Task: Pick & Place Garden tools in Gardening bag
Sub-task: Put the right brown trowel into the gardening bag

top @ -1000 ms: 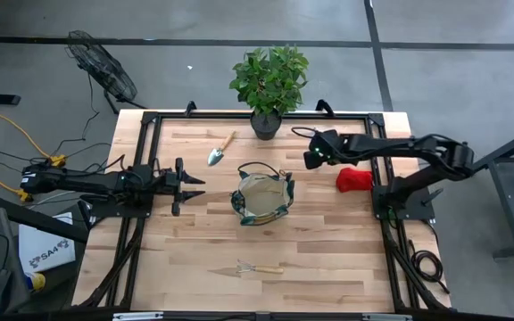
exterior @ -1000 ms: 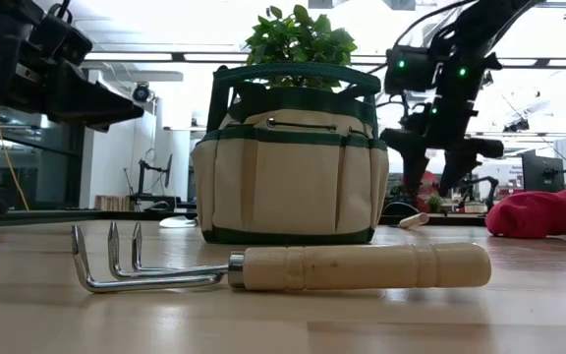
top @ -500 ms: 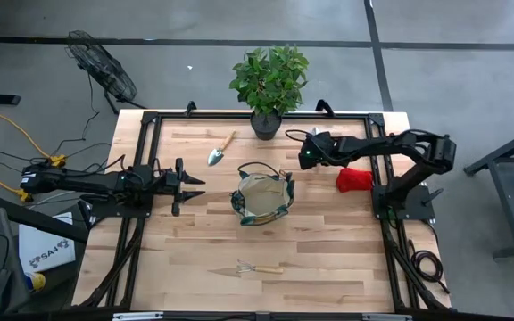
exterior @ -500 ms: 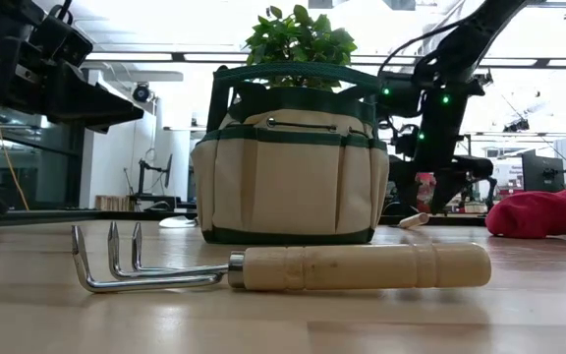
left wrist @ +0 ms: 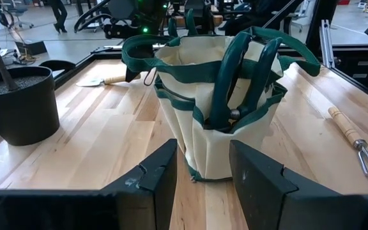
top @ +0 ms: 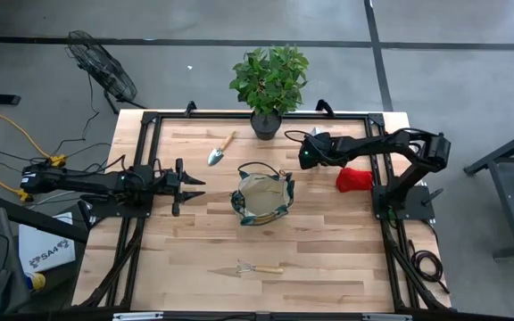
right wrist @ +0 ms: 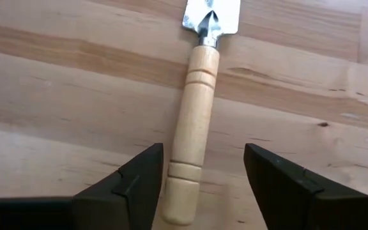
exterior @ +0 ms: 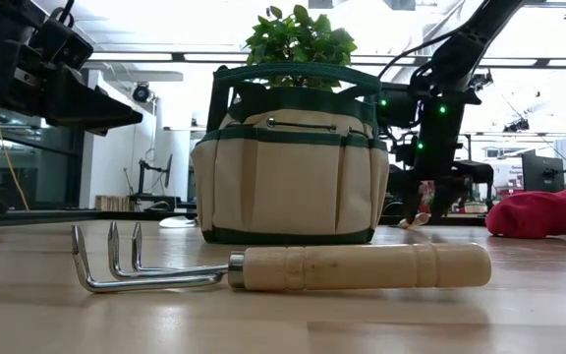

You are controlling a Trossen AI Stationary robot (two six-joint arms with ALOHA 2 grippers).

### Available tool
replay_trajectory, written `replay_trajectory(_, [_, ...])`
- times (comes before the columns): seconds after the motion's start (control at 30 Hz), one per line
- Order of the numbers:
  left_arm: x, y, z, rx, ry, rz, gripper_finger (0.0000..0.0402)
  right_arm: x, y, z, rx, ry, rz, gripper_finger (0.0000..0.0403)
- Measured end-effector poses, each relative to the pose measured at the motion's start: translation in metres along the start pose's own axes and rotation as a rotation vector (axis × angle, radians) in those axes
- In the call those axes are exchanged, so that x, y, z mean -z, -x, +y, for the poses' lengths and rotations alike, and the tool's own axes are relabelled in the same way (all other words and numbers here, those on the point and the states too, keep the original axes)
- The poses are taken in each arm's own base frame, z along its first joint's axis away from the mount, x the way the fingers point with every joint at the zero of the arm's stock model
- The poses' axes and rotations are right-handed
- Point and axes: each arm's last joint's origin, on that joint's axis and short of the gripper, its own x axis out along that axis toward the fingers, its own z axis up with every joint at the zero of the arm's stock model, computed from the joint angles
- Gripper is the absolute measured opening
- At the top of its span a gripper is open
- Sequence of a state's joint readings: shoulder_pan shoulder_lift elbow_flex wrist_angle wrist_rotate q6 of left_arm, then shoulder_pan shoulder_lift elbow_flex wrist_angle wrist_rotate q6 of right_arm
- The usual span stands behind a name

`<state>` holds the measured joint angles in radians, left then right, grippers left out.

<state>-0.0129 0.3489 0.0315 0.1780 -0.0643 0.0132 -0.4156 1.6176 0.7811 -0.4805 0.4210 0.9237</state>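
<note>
My right gripper (top: 303, 154) is low over the table's far middle, right of the plant pot, pointing steeply down. It is open, with its fingers on either side of the free end of a wooden-handled trowel (right wrist: 193, 121) that lies flat on the table. The tan gardening bag (top: 262, 198) stands at the table's centre, with green-handled shears (left wrist: 241, 70) sticking up out of it. A second trowel (top: 220, 149) lies at the far left. A hand fork (top: 259, 267) lies near the front edge, and a red bundle (top: 353, 179) at the right. My left gripper (top: 186, 185) waits open, left of the bag.
A potted green plant (top: 269, 85) stands at the table's far edge, close to my right gripper. A dark metal frame (top: 150, 120) runs around the table top. Bare wood lies between the bag and the fork.
My right gripper has come down toward the table and a little toward the left, ending just above the trowel behind the bag. Its arm has folded lower. Nothing on the table has shifted.
</note>
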Motion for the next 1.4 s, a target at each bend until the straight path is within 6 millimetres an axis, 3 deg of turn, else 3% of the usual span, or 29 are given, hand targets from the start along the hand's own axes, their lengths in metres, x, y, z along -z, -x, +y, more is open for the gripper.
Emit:
replay_trajectory(0.83, [0.0, 0.0, 0.0, 0.0, 0.019, -0.002, 0.0138, 0.003, 0.0, 0.001, -0.045, 0.049, 0.077, 0.007])
replay_trajectory(1.17, [0.0, 0.0, 0.0, 0.0, 0.019, -0.002, 0.0138, 0.009, 0.003, -0.005, -0.039, 0.105, 0.182, 0.0064])
replay_trajectory(1.4, [0.0, 0.0, 0.0, 0.001, 0.023, -0.002, 0.0138, 0.016, 0.032, -0.013, -0.055, 0.128, 0.218, 0.0061])
